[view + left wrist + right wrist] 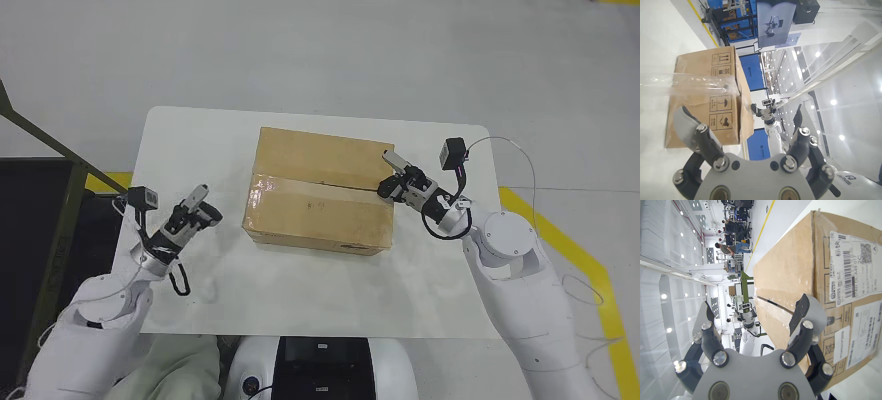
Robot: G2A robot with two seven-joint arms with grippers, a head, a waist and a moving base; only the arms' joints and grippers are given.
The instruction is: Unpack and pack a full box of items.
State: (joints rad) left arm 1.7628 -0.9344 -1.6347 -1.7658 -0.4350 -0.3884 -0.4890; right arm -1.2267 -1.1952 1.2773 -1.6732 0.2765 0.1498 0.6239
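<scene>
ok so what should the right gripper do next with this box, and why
Probably ease the right gripper down onto the seam to catch a flap edge: the box is closed, and that gripper is open at its end.

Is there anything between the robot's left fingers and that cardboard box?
Nothing visible. The left fingers are spread open beside the taped end of the box, apart from it, with bare white table between them. The box's top flaps are shut.

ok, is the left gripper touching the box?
Apart. The top view shows a strip of bare table between the left gripper and the box.
</scene>
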